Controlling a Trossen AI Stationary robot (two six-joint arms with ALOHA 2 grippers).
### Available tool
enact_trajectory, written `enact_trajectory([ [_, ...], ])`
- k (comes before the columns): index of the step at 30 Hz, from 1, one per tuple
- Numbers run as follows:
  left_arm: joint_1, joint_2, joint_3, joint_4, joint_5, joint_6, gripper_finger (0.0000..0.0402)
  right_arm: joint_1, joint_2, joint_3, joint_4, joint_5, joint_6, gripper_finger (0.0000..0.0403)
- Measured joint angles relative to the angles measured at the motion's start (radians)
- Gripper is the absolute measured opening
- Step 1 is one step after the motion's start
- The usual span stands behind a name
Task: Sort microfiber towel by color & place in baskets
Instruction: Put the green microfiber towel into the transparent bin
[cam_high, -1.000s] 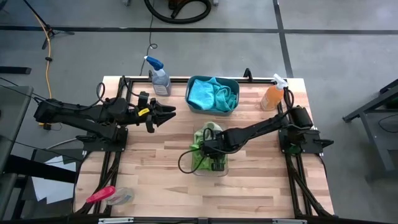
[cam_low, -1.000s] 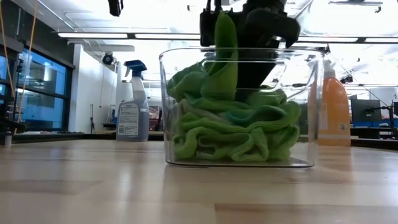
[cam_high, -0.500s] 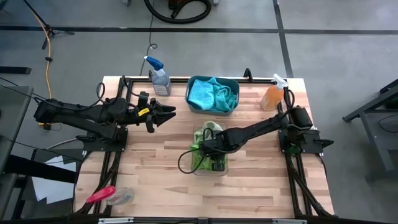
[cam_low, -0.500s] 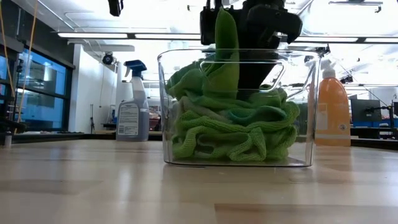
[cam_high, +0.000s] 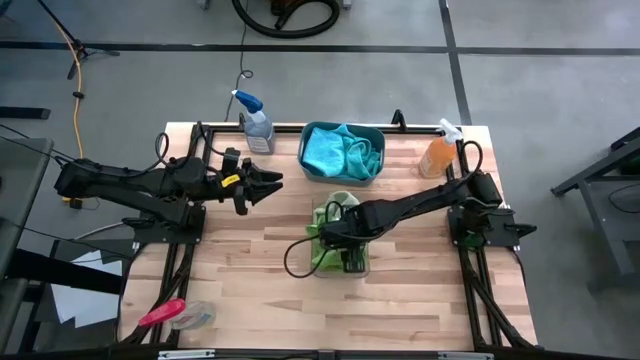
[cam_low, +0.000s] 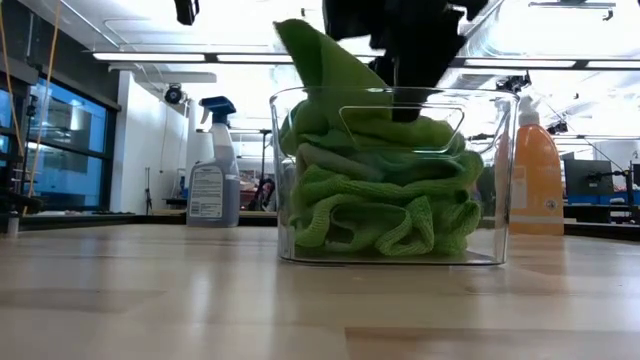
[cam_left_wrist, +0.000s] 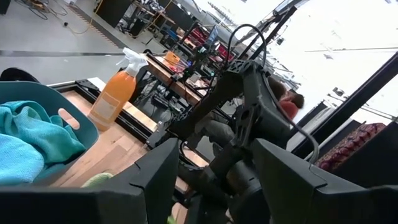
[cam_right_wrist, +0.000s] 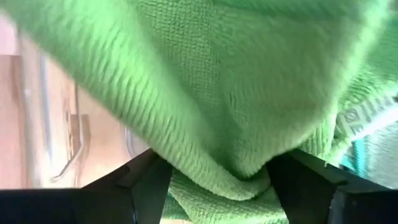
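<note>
Reaching over the clear bin (cam_high: 340, 262), the right gripper (cam_high: 330, 232) is letting go of a lime green towel (cam_low: 325, 62) at the bin's mouth, its fingers (cam_right_wrist: 140, 186) opening on either side of the cloth. From table height the towel's free corner stands above the rim, and directly beneath the gripper more green towels (cam_low: 385, 205) fill the clear bin nearly to the top. Beyond the gripper, the teal tub (cam_high: 342, 153) holds turquoise towels (cam_high: 335, 150), with an orange spray bottle (cam_high: 438, 155) just beside it. The left gripper (cam_high: 268, 181) hovers well apart, fingers spread; it is well above the table
</note>
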Motion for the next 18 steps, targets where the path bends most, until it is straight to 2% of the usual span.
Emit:
enact_trajectory([
  [18,0.000,0.000,0.000,0.000,0.026,0.026,0.0198,0.000,-0.001,0.136,-0.207,0.005,-0.072,0.0261],
])
